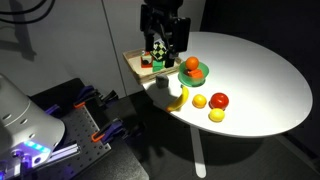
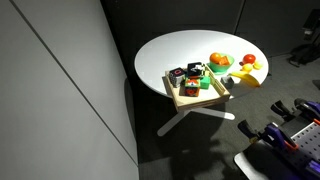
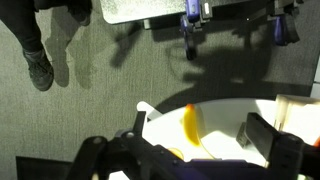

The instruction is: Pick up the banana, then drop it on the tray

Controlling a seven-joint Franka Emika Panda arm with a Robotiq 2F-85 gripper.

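Note:
The banana (image 1: 180, 97) lies on the white table at its edge, next to the round fruits; it also shows in an exterior view (image 2: 249, 79). In the wrist view the banana (image 3: 190, 124) lies between my two fingers, well below them. The tan tray (image 1: 133, 61) stands at the table's edge with several small objects on it, and it shows in an exterior view (image 2: 182, 100). My gripper (image 1: 165, 52) hangs open and empty above the banana and the round fruits. My gripper (image 3: 196, 140) touches nothing.
A green bowl (image 1: 203, 72) with an orange fruit sits beside the tray. An orange ball (image 1: 199, 101), a red fruit (image 1: 219, 99) and a yellow lemon-like fruit (image 1: 216, 115) lie near the banana. Purple-and-orange clamps sit on my bench beside the table.

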